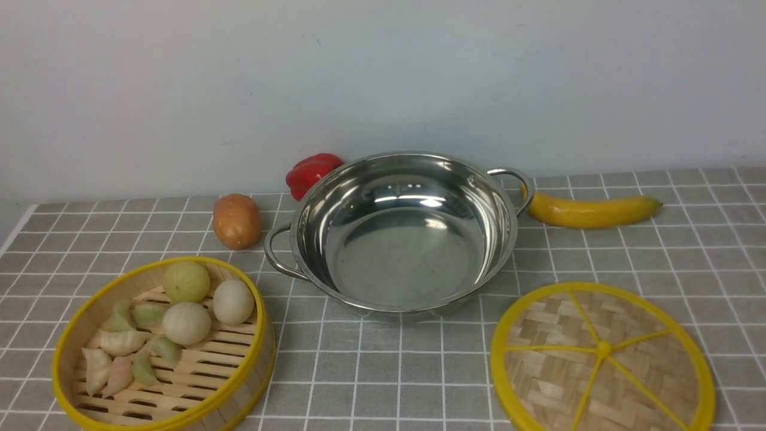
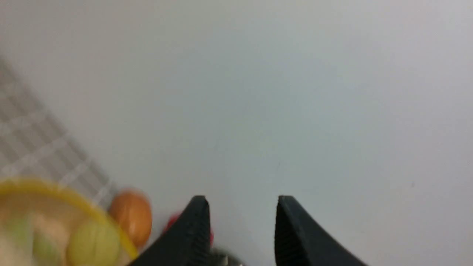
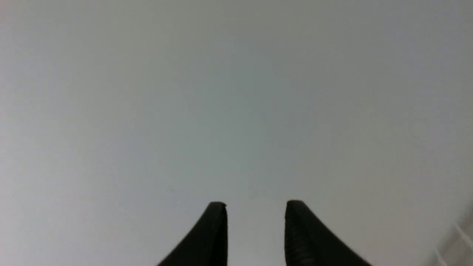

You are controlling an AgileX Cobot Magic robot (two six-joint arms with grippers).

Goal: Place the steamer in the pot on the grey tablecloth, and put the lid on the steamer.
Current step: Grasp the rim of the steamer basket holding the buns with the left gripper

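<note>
Had the left end effector point(image 2: 240, 201) and right end effector point(image 3: 255, 207) spread, with the big shiny pot point(image 1: 407, 263) between the basket of food point(image 1: 206, 374) and the round lid point(image 1: 553, 371).

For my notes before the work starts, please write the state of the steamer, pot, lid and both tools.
Steamer: uncovered, food inside, outside the pot.
Pot: upright, uncovered, empty.
Lid: lying flat on the cloth.
Left tool: open, holding nothing.
Right tool: open, holding nothing.
</note>
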